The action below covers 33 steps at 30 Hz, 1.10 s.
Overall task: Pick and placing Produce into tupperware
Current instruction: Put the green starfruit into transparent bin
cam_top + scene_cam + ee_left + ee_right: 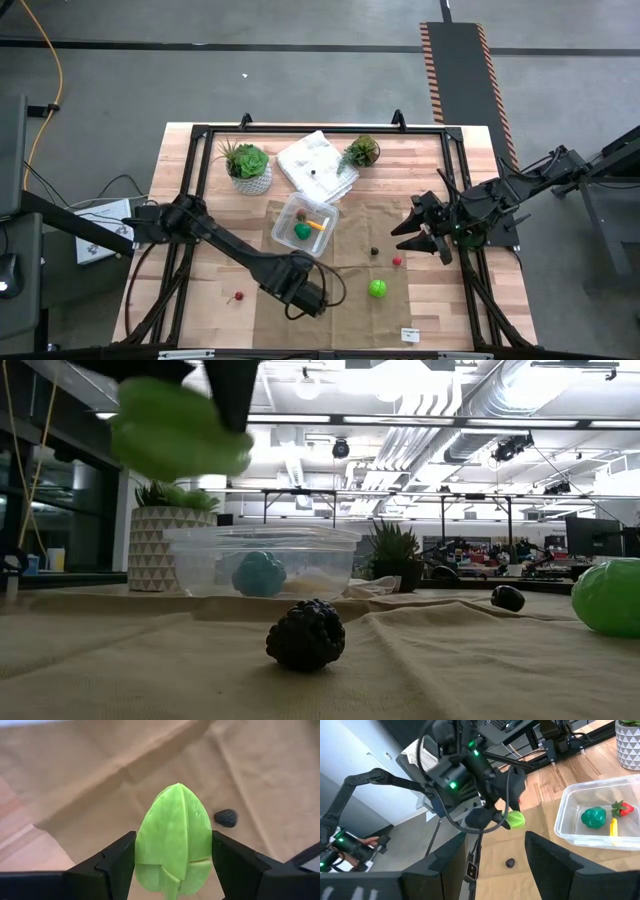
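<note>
- Left wrist view alone shows the grip up close: the left claw [172,865] is clamped on a pale green leafy vegetable [174,837], one dark finger pressed to each side, above the tan cloth [100,775].
- High view hides that vegetable under the left arm but shows the whole layout: the clear tupperware [291,213] already holds a green piece, a red one and a yellow-orange one.
- Still loose on the cloth are a bright green fruit [377,289], a small red piece [397,261] and a dark piece [374,252]; another red piece [238,296] lies on bare wood.
- Right claw [428,235] waits by the table [180,160] edge, fingers parted and empty.
- Low view shows a dark bumpy berry [306,634] in front of the tupperware, with an open workshop behind.
</note>
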Each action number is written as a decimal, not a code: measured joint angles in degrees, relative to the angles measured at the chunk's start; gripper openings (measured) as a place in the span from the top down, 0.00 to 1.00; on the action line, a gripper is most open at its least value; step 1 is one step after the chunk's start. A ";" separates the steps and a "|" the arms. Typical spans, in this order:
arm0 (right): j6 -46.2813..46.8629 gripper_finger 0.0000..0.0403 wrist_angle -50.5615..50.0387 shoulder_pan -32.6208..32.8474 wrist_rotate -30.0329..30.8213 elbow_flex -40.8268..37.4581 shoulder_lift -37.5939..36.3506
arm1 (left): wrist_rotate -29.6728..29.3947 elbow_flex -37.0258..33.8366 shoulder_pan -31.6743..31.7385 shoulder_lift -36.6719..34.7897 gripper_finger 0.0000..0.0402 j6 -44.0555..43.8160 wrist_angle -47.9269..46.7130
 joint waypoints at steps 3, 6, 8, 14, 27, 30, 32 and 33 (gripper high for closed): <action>-0.02 0.53 0.02 -0.01 0.00 0.00 0.01 | -2.13 3.20 0.00 0.00 0.43 0.57 -2.35; -0.02 0.53 0.02 -0.01 -0.02 0.00 -0.01 | -4.63 6.45 0.00 0.02 0.42 0.98 -4.65; -0.01 0.53 0.02 -0.01 -0.02 0.00 0.00 | -6.25 9.04 0.00 0.02 0.43 1.79 -5.77; -0.02 0.53 0.04 0.00 -0.04 0.00 0.00 | -11.22 16.14 0.00 -0.02 0.44 3.78 -10.54; -0.04 0.53 0.49 0.02 -0.10 0.00 -0.01 | -17.95 22.78 1.44 -3.59 0.44 6.05 -20.36; -0.28 0.53 0.87 0.02 -0.10 0.00 -0.01 | -18.29 22.78 2.33 -4.89 0.44 8.00 -20.52; -0.28 0.53 0.98 0.02 -0.10 0.00 -0.03 | -18.83 22.76 2.88 -5.98 0.44 8.90 -20.50; -0.28 0.53 0.96 0.02 -0.10 0.00 -0.01 | -19.04 22.77 3.20 -6.66 0.44 9.47 -20.52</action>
